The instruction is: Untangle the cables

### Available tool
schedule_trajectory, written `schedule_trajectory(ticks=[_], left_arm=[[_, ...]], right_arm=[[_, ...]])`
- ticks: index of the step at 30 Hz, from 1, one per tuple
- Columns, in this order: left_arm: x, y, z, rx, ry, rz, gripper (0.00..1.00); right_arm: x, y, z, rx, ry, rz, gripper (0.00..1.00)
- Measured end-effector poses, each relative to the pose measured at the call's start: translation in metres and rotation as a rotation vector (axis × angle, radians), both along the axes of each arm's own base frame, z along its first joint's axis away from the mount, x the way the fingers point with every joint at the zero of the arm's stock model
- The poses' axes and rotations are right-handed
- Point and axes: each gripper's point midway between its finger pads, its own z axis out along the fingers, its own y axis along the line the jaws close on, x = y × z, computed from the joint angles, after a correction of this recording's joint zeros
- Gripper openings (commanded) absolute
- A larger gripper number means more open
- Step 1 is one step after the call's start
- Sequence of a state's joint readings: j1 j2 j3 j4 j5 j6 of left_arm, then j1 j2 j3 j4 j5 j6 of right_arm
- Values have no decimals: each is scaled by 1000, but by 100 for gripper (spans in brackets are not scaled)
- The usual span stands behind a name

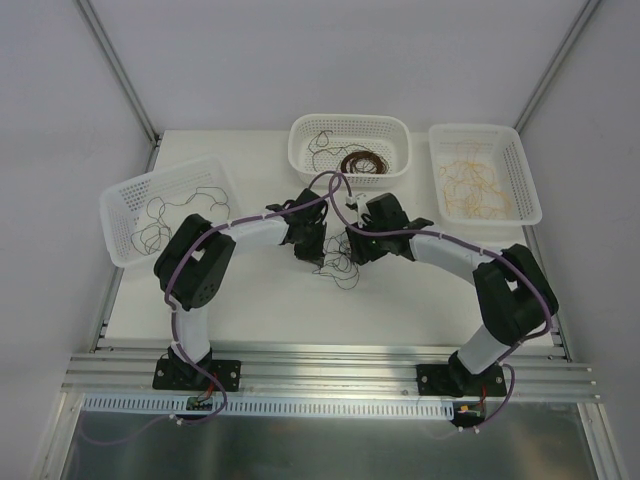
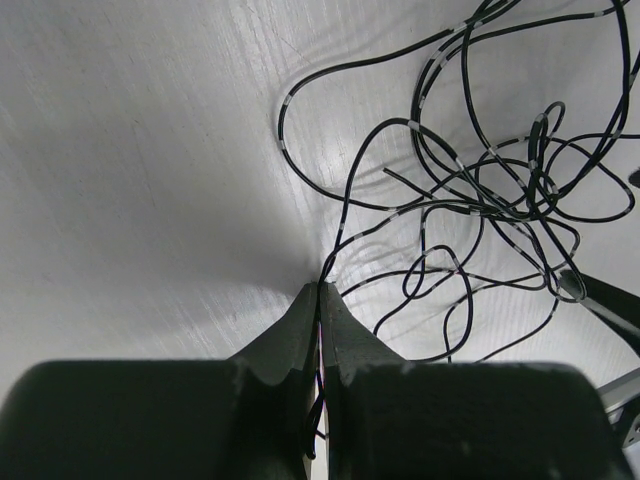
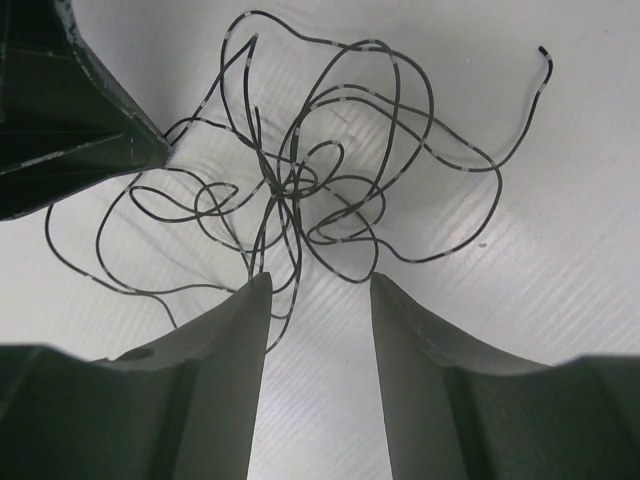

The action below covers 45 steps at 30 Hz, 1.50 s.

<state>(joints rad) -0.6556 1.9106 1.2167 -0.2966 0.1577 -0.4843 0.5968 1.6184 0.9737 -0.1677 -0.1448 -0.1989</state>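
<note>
I had the left gripper (image 2: 319, 292) pinched tight on one black strand at the edge of the cables (image 1: 338, 266); the tangled clump lay on the white table (image 1: 260, 300) between both grippers; my right gripper (image 3: 320, 285) stood wide apart over its near loops, gripping nothing.

Bright, even light from above; faint glare on the white table (image 2: 150, 150). Soft doubled shadows under the cables (image 3: 285, 185); near fingers (image 3: 230, 380) dark, slightly blurred.
</note>
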Motion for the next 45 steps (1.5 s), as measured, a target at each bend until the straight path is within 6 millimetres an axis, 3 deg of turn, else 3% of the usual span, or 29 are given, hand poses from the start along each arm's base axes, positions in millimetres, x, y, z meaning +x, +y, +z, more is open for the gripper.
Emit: schedule_trajectory(ticks=[7, 15, 20, 23, 28, 35, 41, 45], left_arm=[[-4, -1, 0, -11, 13, -7, 0], [-9, 4, 0, -6, 16, -6, 0], [-11, 14, -1, 13, 8, 14, 0], [-11, 24, -1, 16, 15, 39, 0], [-1, 49, 0, 11, 21, 130, 0], [1, 97, 0, 74, 25, 247, 0], [2, 122, 10, 122, 1, 300, 0], [4, 132, 15, 156, -24, 318, 0]], right_arm=[[6, 7, -15, -7, 15, 35, 38], [10, 8, -17, -5, 8, 41, 1], [8, 1, -1, 3, -9, 29, 1], [4, -13, 28, 34, -40, -8, 1], [1, -42, 95, 145, -125, -102, 1], [-2, -105, 191, 271, -261, -300, 1], [-20, -118, 274, 392, -407, -327, 1], [-34, -125, 317, 449, -492, -338, 1]])
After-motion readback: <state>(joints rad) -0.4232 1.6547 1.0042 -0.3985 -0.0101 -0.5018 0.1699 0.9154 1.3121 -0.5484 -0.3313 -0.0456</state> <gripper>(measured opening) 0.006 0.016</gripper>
